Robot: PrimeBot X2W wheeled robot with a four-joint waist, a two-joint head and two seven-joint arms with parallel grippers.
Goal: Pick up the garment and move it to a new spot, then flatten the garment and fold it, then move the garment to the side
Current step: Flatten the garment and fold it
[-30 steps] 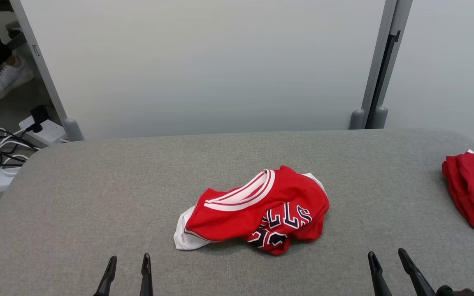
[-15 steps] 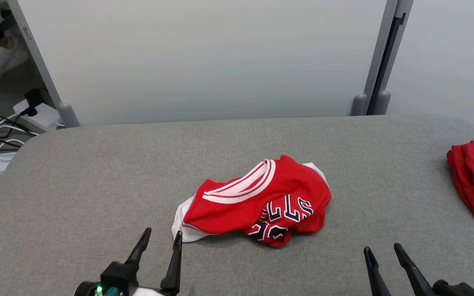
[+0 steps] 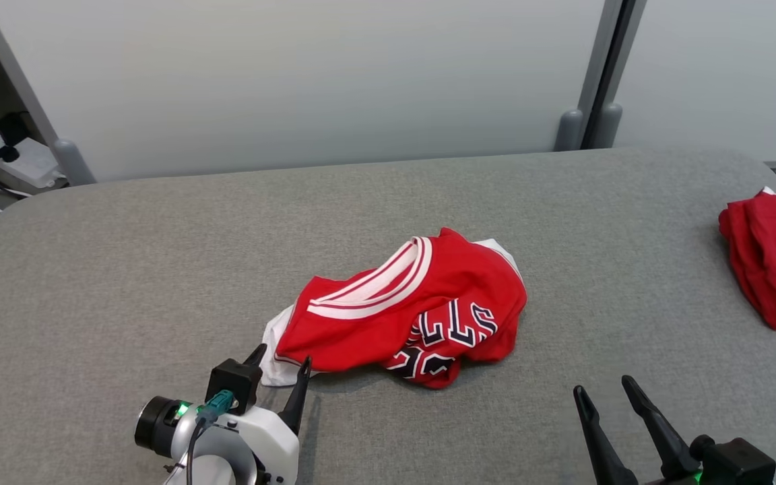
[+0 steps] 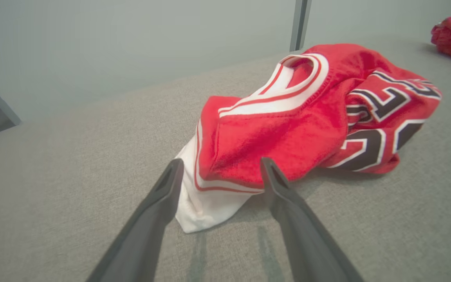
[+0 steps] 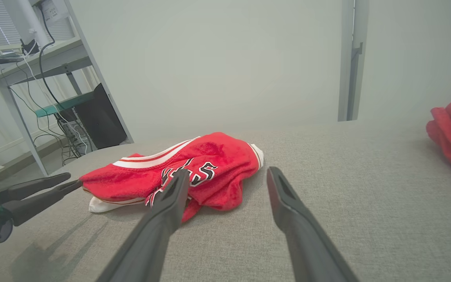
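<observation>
The garment [image 3: 401,306] is a crumpled red jersey with white-and-red trim and dark lettering, lying mid-table on the grey cloth surface [image 3: 159,269]. It also appears as the garment [image 4: 288,121] and the garment [image 5: 186,172] in the wrist views. My left gripper [image 3: 281,367] is open at the garment's near-left white corner, fingertips straddling that corner without closing on it. My right gripper [image 3: 602,393] stands open at the lower right, well apart from the cloth, with nothing between its fingers [image 5: 170,196].
A second red garment [image 3: 768,256] lies bunched at the table's right edge. Pale partition panels [image 3: 307,74] stand behind the table. A power strip and cables [image 3: 4,158] lie on the floor at the far left. A desk with cables [image 5: 49,62] stands beyond.
My left gripper has advanced from the near edge up to the garment's white corner. The camera has tilted down and shifted, so the whole scene slid. The right gripper barely moved.
</observation>
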